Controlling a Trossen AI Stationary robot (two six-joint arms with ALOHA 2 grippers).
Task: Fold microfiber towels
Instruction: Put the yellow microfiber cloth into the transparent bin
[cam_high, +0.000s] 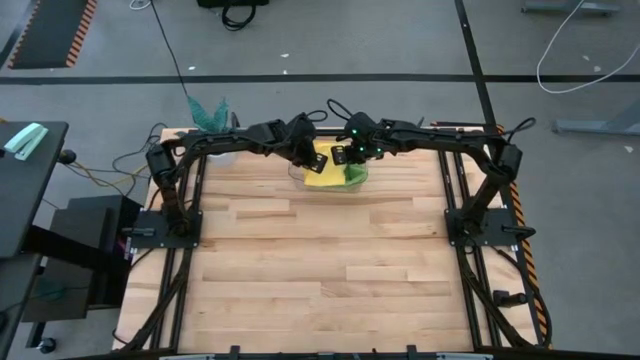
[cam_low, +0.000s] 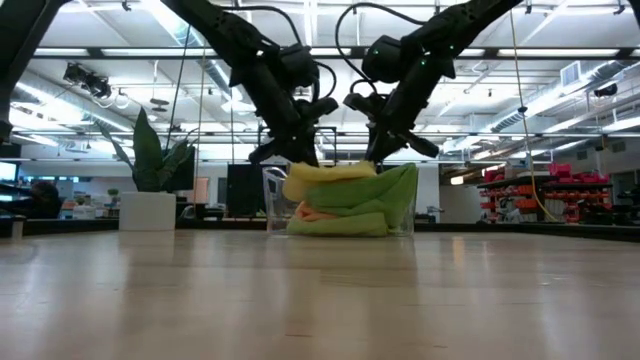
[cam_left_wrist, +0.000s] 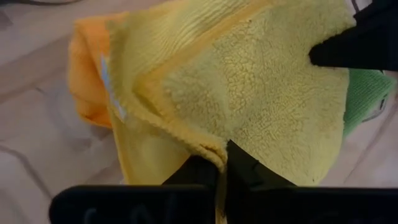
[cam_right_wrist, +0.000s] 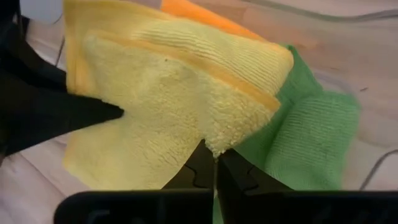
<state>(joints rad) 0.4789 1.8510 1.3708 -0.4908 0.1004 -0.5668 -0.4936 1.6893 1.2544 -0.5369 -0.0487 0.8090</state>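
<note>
Pale wooden boards make up the table (cam_high: 320, 260), which is framed by black rails and stands on a grey floor. At its far edge, near the middle, a clear plastic bin (cam_low: 410, 215) is set, and the towels are piled inside it. A yellow towel (cam_high: 322, 172) lies on top of the pile, with a darker green towel (cam_high: 355, 176) beside it on the right arm's side. Seen level across the table, a light lime green towel (cam_low: 345, 226) is pressed along the bottom of the bin, and an orange towel (cam_low: 312, 213) is tucked between it and the yellow one.

Both arms are bent inward over the bin. The left gripper (cam_left_wrist: 222, 163) is clenched on one edge of the yellow towel, the cloth being pinched between its dark fingers. The right gripper (cam_right_wrist: 214, 163) is likewise clamped on the opposite edge of the same yellow towel, just beside the darker green one. The two grippers are held near each other above the bin.

A teal-leaved plant (cam_low: 150, 155) in a white pot (cam_low: 147, 211) is placed at the table's far left corner, well apart from the bin.
</note>
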